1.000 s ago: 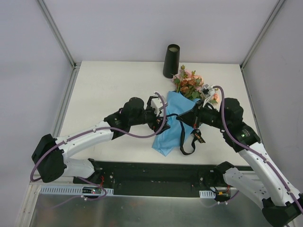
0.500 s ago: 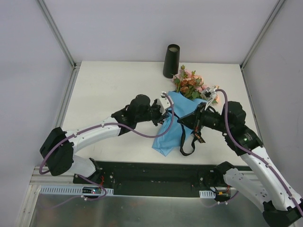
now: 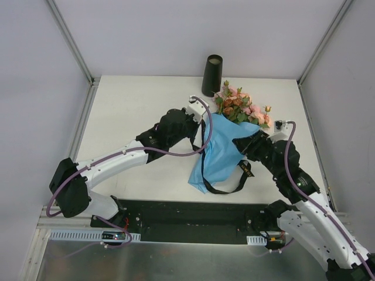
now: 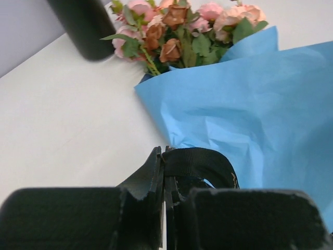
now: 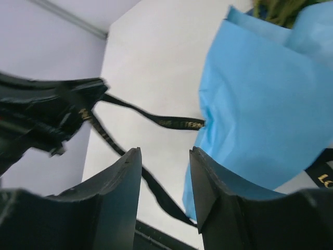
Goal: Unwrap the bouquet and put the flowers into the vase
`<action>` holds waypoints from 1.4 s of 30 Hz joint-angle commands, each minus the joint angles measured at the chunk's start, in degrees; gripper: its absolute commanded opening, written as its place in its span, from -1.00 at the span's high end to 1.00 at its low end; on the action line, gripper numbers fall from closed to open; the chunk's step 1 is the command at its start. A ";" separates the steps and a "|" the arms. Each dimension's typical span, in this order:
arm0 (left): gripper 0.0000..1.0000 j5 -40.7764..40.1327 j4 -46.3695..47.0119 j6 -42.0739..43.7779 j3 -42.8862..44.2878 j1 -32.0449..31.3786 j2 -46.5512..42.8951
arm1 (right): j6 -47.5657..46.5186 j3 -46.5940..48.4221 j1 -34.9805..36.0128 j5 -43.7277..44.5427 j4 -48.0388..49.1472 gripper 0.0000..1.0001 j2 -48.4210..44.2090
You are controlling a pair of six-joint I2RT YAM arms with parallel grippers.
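Observation:
The bouquet lies at the back right of the table: pink and orange flowers (image 3: 237, 105) (image 4: 177, 31) stick out of the blue paper (image 3: 225, 149) (image 4: 244, 104) (image 5: 260, 114). Just behind them stands the black vase (image 3: 212, 75) (image 4: 86, 26). My left gripper (image 3: 200, 123) (image 4: 165, 156) is shut on the black ribbon (image 3: 203, 158) (image 4: 200, 161) (image 5: 177, 123) at the paper's left edge. The ribbon runs down from there and loops under the paper's near end. My right gripper (image 3: 245, 146) (image 5: 165, 156) stands open at the paper's right side, nothing between its fingers.
The table's near edge and a black base strip (image 3: 193, 213) lie just below the ribbon's loop. Grey walls with metal frame posts (image 3: 88, 76) close the table in on the left, back and right.
My left gripper shut on the ribbon and drew it back toward the flowers. My right gripper opened, let the ribbon go and backed off to the right. The ribbon now hangs loose.

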 commanded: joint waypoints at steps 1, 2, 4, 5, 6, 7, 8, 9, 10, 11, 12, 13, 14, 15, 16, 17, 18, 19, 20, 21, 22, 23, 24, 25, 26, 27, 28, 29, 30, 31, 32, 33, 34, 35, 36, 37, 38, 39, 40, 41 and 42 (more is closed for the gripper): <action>1.00 -8.59 -2.54 -2.31 6.64 -0.50 -2.18 | 4.65 -2.66 -0.09 13.22 3.70 0.04 3.43; 1.00 -9.12 -4.29 -2.31 8.58 -0.50 -2.18 | 4.74 -3.45 -0.01 13.41 4.49 0.03 4.57; 1.00 -10.00 -7.20 -1.70 11.92 -0.50 -2.18 | 5.18 -5.03 -0.18 13.32 6.77 0.03 7.12; 1.00 -10.44 -8.25 -1.26 13.15 -0.41 -2.27 | 5.10 -5.83 -0.18 13.23 7.83 0.03 8.26; 1.00 -11.57 -8.87 -0.91 14.47 -0.50 -2.53 | 5.10 -6.44 -0.44 13.41 8.97 0.03 10.27; 1.00 -13.24 -9.40 -0.82 15.70 -0.41 -2.79 | 4.92 -6.97 -0.62 13.32 10.28 0.03 12.12; 1.00 -15.78 -9.75 -0.82 16.85 -0.50 -2.88 | 4.66 -7.24 -0.97 13.06 10.99 0.03 13.62; 1.00 -17.20 -9.76 -0.30 18.42 -0.41 -3.06 | 4.57 -7.33 -1.32 12.80 11.52 0.04 15.46; 1.00 -18.26 -11.41 0.58 19.92 -0.41 -3.06 | 4.48 -7.50 -1.59 12.79 11.44 0.03 17.04; 1.00 -18.79 -11.69 1.55 21.50 -0.41 -3.32 | 4.48 -7.68 -2.02 12.88 11.53 0.04 18.45; 1.00 -18.97 -11.78 2.25 23.00 -0.24 -3.41 | 4.57 -8.03 -2.64 12.71 13.27 0.04 19.60; 1.00 -19.14 -11.69 3.39 24.32 -0.32 -3.50 | 4.57 -8.47 -3.08 12.79 13.89 0.04 20.57; 1.00 -19.67 -11.69 4.97 26.16 -0.32 -3.41 | 4.66 -8.90 -3.34 12.97 14.60 0.04 21.71; 1.00 -20.63 -11.69 6.20 27.83 -0.32 -3.32 | 4.74 -9.26 -3.87 12.97 15.04 0.05 22.59; 1.00 -21.68 -11.69 7.95 29.85 -0.32 -3.15 | 4.74 -9.61 -4.40 12.88 15.57 0.06 23.47; 1.00 -22.65 -11.69 9.71 31.87 -0.23 -2.80 | 4.83 -9.96 -4.92 12.88 15.92 0.06 24.35; 1.00 -23.79 -11.69 11.90 34.15 -0.23 -2.54 | 5.01 -10.22 -5.54 12.71 16.18 0.06 25.05; 1.00 -25.11 -11.69 14.01 36.26 -0.15 -1.84 | 5.09 -10.58 -5.98 12.53 16.53 0.07 25.58; 1.00 -26.25 -11.69 16.56 38.54 0.03 -1.05 | 5.18 -11.01 -6.51 12.53 16.89 0.07 26.02; 1.00 -27.57 -11.69 18.85 40.48 0.38 -0.26 | 5.36 -11.28 -6.95 12.53 17.32 0.07 26.20; 1.00 -28.19 -11.78 20.78 42.59 0.99 0.54 | 5.45 -11.63 -7.21 12.36 17.68 0.08 26.38; 1.00 -28.72 -11.61 22.63 44.44 1.61 1.33 | 5.45 -11.89 -7.74 12.27 17.85 0.07 26.38; 1.00 -29.25 -11.34 24.22 46.46 2.57 1.94 | 5.45 -12.16 -8.09 11.92 18.20 0.08 26.38; 1.00 -29.69 -10.91 25.36 48.48 3.54 2.73 | 5.45 -12.34 -8.35 11.74 18.21 0.08 26.29; 1.00 -30.04 -10.64 26.42 50.15 4.94 3.44 | 5.45 -12.34 -8.53 11.57 18.38 0.08 26.38; 1.00 -30.30 -10.55 26.78 52.17 6.61 4.23 | 5.45 -12.42 -8.88 11.48 18.38 0.08 26.20; 1.00 -30.74 -10.55 27.39 53.84 8.19 5.28 | 5.36 -12.51 -9.06 11.39 18.47 0.08 26.20; 1.00 -31.44 -10.38 27.66 55.60 10.12 5.81 | 5.36 -12.60 -9.32 11.21 18.47 0.08 26.11; 1.00 -31.71 -10.20 27.75 56.84 12.05 6.25 | 5.27 -12.69 -9.50 11.13 18.38 0.08 26.11; 1.00 -31.45 -10.20 27.40 57.63 13.81 6.60 | 5.27 -12.69 -9.67 10.86 18.47 0.08 25.94; 1.00 -30.93 -8.63 26.61 58.42 15.92 6.87 | 5.10 -12.69 -9.85 10.60 18.56 0.08 25.85; 1.00 -30.14 -8.62 26.17 59.30 17.68 7.39 | 5.18 -12.69 -9.76 10.42 18.65 0.08 25.76; 1.00 -29.87 -8.62 25.73 60.44 19.61 8.01 | 5.01 -12.69 -9.85 10.16 18.73 0.08 25.76; 1.00 -29.87 -8.62 25.64 61.84 21.37 8.97 | 4.92 -12.60 -10.02 9.90 18.74 0.08 25.68; 1.00 -29.87 -8.62 25.72 63.25 22.87 10.02 | 4.83 -12.43 -9.94 9.63 18.65 0.08 25.67; 1.00 -29.95 -8.62 25.38 64.74 24.62 10.99 | 4.66 -12.34 -10.03 9.46 18.73 0.08 25.67; 1.00 -29.78 -8.70 24.68 65.89 26.12 12.13 | 4.66 -12.16 -10.03 9.19 18.65 0.08 25.41; 1.00 -29.26 -9.05 23.54 67.29 27.87 13.01 | 4.48 -11.99 -10.11 8.93 18.73 0.08 25.24; 1.00 -28.47 -9.75 22.05 68.70 29.98 14.07 | 4.48 -11.81 -10.11 8.75 18.65 0.08 24.97; 1.00 -27.42 -9.76 20.47 69.24 31.31 15.04 | 4.31 -11.64 -10.11 8.58 18.65 0.08 24.71; 1.00 -26.54 -11.50 18.89 69.50 32.54 15.92 | 4.22 -11.37 -10.11 8.40 18.39 0.09 24.27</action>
